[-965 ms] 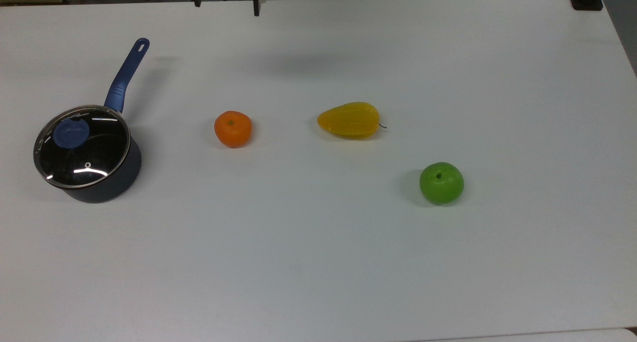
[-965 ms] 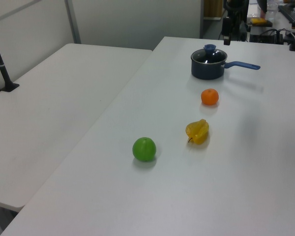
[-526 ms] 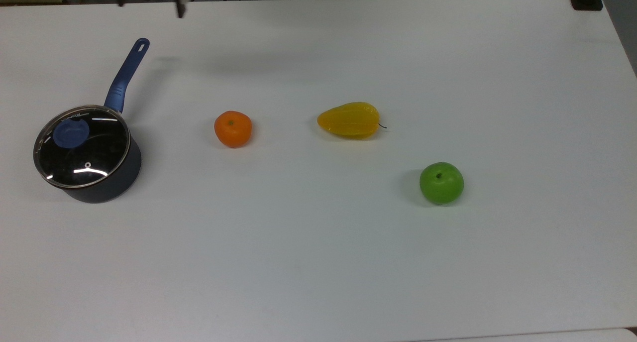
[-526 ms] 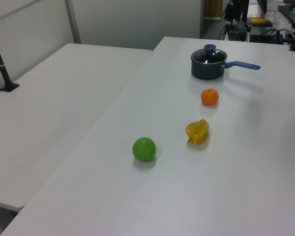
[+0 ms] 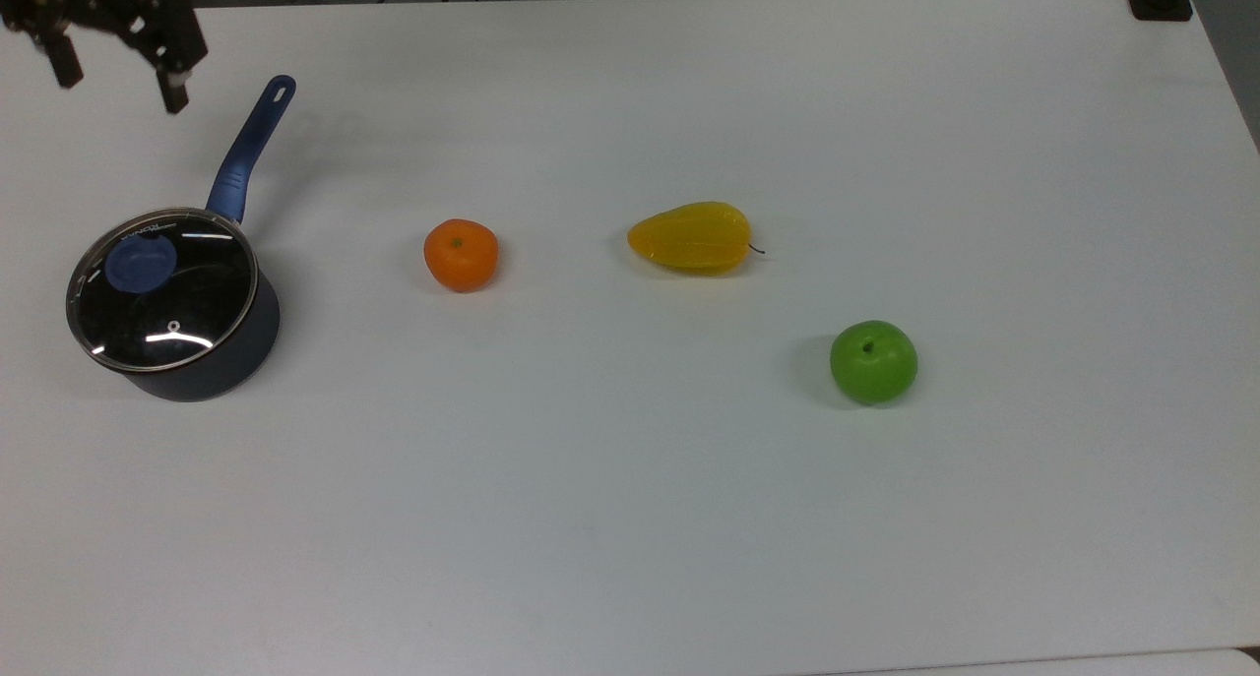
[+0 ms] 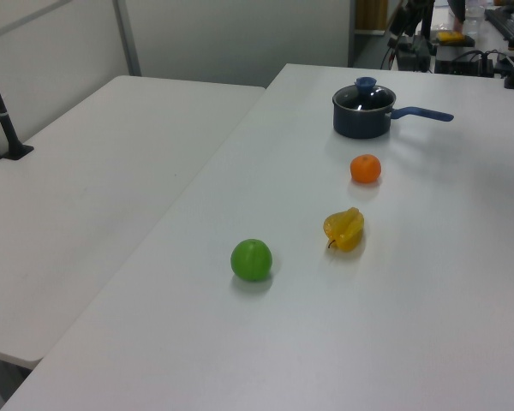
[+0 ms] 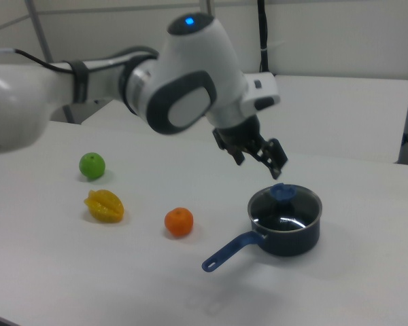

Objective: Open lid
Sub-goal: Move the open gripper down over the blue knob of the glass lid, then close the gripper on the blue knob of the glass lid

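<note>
Above the saucepan (image 7: pixel 285 227), clear of the glass lid (image 5: pixel 162 289) and its blue knob (image 7: pixel 283 192), the pincer (image 5: pixel 120 84) hangs with fingers spread, empty.

End effector (image 5: pixel 118 86) top cut off

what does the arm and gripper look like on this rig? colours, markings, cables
The arm has glossy white rounded shells with dark grey joint caps and black rings at the seams. A small blue light glows on top of the wrist housing. The gripper is black, a blocky body with two thin fingers; its detail is hard to read. A black cable trails along the upper link at the right view's left.
</note>
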`<control>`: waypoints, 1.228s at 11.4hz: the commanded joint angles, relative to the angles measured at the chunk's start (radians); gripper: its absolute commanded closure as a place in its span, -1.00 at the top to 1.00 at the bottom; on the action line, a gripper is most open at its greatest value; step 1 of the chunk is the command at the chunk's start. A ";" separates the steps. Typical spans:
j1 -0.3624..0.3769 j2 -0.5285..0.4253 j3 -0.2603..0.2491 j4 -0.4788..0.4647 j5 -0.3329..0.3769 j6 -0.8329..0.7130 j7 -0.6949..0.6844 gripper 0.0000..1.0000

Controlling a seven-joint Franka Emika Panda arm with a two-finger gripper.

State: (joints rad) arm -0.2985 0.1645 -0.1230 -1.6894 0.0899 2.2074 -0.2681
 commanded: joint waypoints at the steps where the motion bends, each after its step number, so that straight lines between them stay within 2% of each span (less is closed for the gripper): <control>1: 0.009 0.102 -0.003 -0.001 0.027 0.148 -0.028 1.00; 7: 0.010 0.231 0.002 -0.001 0.028 0.343 -0.019 1.00; 14: 0.027 0.253 0.017 -0.001 0.065 0.373 -0.008 1.00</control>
State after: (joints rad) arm -0.2843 0.4123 -0.1023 -1.6896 0.1292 2.5538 -0.2689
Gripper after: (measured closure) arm 0.000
